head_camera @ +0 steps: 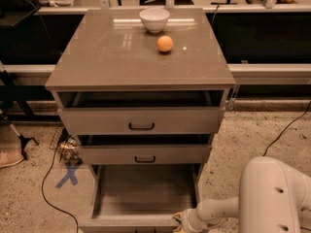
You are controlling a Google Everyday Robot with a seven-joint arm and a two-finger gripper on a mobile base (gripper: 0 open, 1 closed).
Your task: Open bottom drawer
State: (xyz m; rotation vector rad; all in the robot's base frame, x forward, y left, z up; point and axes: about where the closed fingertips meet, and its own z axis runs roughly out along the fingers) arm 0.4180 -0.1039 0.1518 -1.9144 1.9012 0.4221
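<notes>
The grey-taupe cabinet (136, 62) stands in the middle of the camera view with all three drawers pulled out. The bottom drawer (143, 191) is pulled out the furthest, its grey inside showing; its front runs along the bottom edge of the view and its handle is out of view. My gripper (179, 222) sits at the drawer's front right corner, at the end of my white arm (218, 212) that comes in from the lower right.
A white bowl (154, 19) and an orange ball (165, 43) rest on the cabinet top. The top drawer (141, 120) and middle drawer (145, 154) are partly open. A black cable (46, 183) and a blue X mark (68, 174) lie on the floor at left.
</notes>
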